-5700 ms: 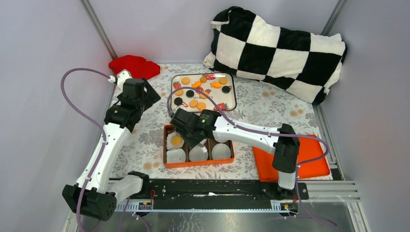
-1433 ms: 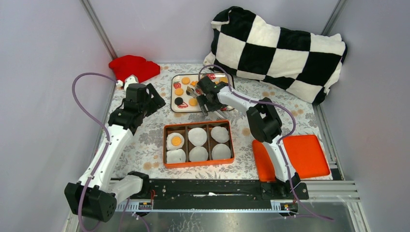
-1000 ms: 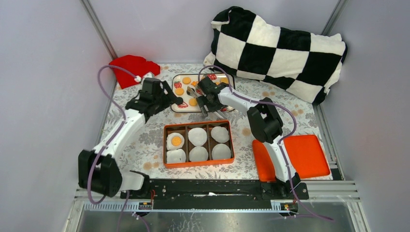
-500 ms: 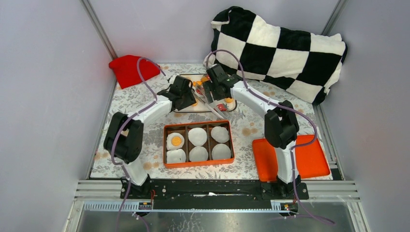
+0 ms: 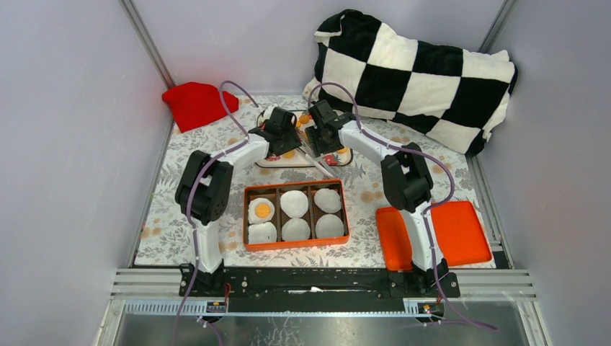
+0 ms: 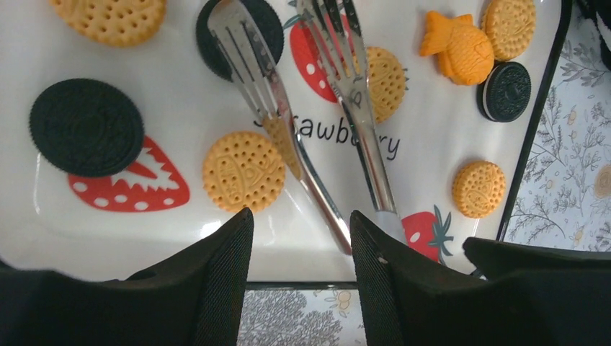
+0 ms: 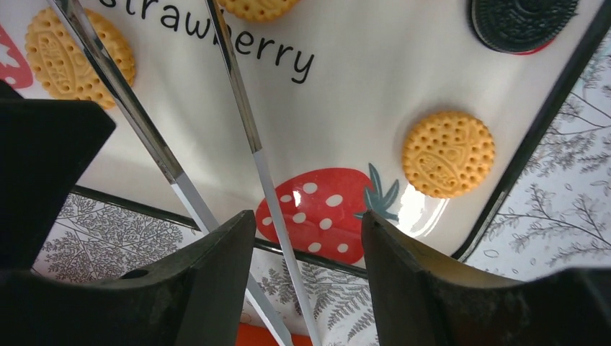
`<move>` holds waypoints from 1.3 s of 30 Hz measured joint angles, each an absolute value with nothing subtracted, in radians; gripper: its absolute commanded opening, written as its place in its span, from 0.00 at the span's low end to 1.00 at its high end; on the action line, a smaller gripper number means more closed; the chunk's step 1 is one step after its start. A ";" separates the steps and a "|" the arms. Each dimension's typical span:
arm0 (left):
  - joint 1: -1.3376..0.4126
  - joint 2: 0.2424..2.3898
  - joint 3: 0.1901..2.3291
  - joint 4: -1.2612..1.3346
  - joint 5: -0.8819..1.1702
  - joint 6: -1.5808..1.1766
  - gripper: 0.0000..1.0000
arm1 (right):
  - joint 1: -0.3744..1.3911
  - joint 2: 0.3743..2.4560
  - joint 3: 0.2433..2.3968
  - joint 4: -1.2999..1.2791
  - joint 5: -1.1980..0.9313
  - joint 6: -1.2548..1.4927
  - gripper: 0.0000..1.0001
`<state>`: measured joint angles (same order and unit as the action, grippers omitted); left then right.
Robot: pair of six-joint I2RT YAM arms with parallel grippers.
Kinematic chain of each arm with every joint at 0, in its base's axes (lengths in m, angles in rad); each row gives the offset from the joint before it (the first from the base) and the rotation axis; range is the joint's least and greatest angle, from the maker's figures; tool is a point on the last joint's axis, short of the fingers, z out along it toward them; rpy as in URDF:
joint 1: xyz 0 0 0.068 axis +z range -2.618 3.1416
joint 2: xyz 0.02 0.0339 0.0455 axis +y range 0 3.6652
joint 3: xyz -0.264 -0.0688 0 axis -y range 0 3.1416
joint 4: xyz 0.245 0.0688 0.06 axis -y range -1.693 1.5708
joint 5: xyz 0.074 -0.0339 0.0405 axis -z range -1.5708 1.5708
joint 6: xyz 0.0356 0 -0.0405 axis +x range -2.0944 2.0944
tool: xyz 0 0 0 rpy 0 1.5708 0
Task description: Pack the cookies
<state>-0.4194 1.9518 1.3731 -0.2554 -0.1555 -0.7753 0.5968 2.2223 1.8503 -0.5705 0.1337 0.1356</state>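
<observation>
Cookies [image 6: 243, 171] lie scattered on the strawberry tray [image 6: 439, 122], a few close to its black rim. Metal tongs [image 6: 353, 94] cross the tray's middle and overhang its near rim. Floral desk [image 5: 187, 209] lies open either side of the tray. Both arms reach far forward, meeting over it, the left gripper [image 6: 301, 215] and right gripper [image 7: 308, 216] about half open, holding nothing.

my left gripper [image 5: 288, 133] and right gripper [image 5: 318, 140] crowd over the white strawberry-print tray [image 5: 340, 158], at 12 o'clock from the orange six-cup tin [image 5: 295, 246]; one orange-yellow round cookie [image 5: 262, 210] sits in its 10 o'clock cup.
</observation>
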 measured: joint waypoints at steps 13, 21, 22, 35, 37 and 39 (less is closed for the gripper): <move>-0.438 2.053 1.408 -0.213 -0.110 -0.781 0.54 | 0.584 2.277 1.900 -0.574 0.055 0.139 0.41; -0.450 2.077 1.408 -0.191 -0.080 -0.789 0.33 | 0.582 2.302 1.914 -0.574 0.013 0.145 0.17; -0.451 2.077 1.408 -0.188 -0.076 -0.791 0.29 | 0.582 2.304 1.914 -0.574 0.009 0.145 0.11; -0.455 1.976 1.316 -0.169 -0.096 -0.825 0.01 | 0.591 2.307 1.927 -0.620 -0.012 0.214 0.00; -0.455 1.943 1.288 -0.169 -0.105 -0.828 0.01 | 0.591 2.307 1.928 -0.624 -0.014 0.231 0.00; -0.456 1.914 1.267 -0.169 -0.116 -0.829 0.01 | 0.590 2.307 1.931 -0.627 -0.015 0.245 0.00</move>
<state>-0.4557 1.9141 1.2667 -0.1692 -0.1158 -0.8291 0.5900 2.3066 1.9308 -0.6266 -0.0147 0.2451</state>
